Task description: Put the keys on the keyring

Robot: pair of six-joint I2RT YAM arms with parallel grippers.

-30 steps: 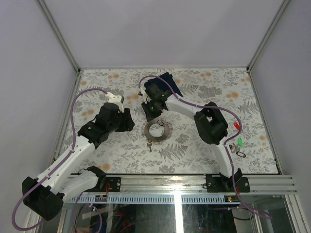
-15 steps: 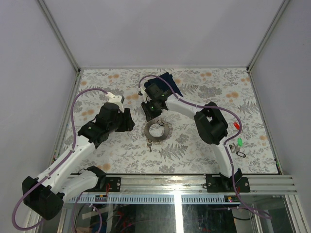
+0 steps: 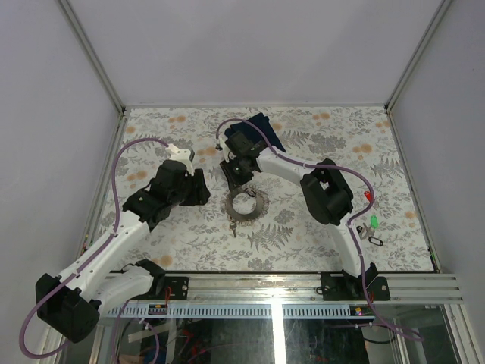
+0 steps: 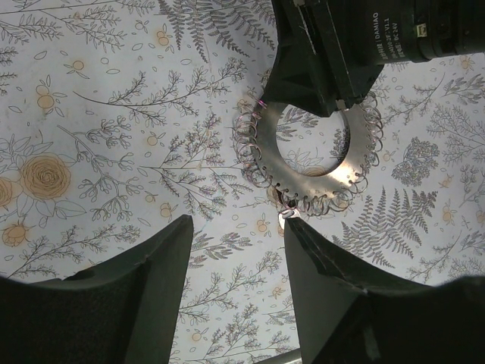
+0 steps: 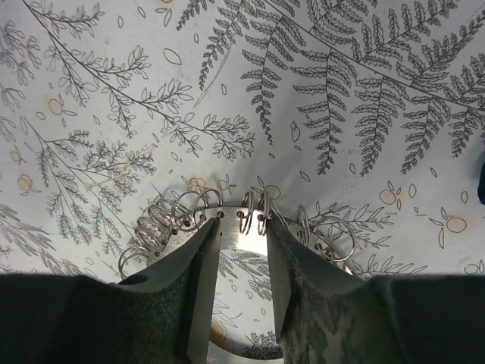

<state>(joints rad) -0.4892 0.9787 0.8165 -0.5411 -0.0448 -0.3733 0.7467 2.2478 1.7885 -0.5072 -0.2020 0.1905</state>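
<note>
Straddling keyring (image 4: 311, 180) (far rim): right claw (image 5: 242, 231)

"DAMIAO" — on the right arm's motor housing (image 4: 394, 30)

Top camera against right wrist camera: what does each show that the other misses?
Only the top camera: the keys lying loose by the right arm, away from the keyring, and the left gripper, open, beside it. Only the right wrist: separate small wire loops lining the keyring's rim, with the fingers either side of one stretch. Both: the keyring flat on the patterned table, the right gripper at its far edge.
</note>
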